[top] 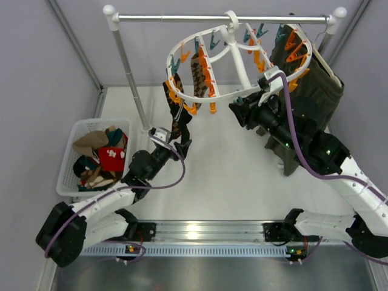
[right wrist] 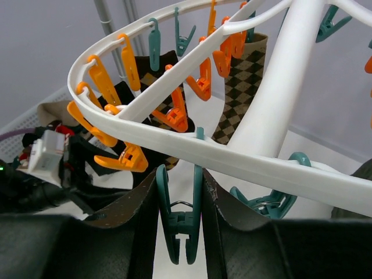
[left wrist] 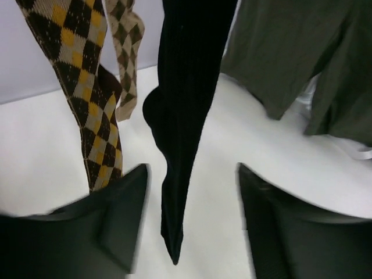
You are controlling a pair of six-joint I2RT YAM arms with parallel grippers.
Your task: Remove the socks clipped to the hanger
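The round white hanger (top: 239,91) hangs tilted from the rail, with orange and teal clips on its rim (right wrist: 192,145). A black sock (left wrist: 180,116) hangs down between my left gripper's (left wrist: 192,174) open jaws without touching either finger. A brown-and-yellow argyle sock (left wrist: 87,99) and a tan argyle sock (left wrist: 129,52) hang beside it. In the top view my left gripper (top: 182,147) is under the dark socks (top: 176,115) at the hanger's left edge. My right gripper (right wrist: 179,180) is shut on a teal clip (right wrist: 180,226) under the rim, at the hanger's near right edge (top: 245,108).
A white basket (top: 68,176) with several socks inside stands at the left. Dark olive shorts (top: 315,91) hang at the right end of the steel rail (top: 224,18), close behind my right arm. The rail's white post (top: 130,73) stands just left of the hanger.
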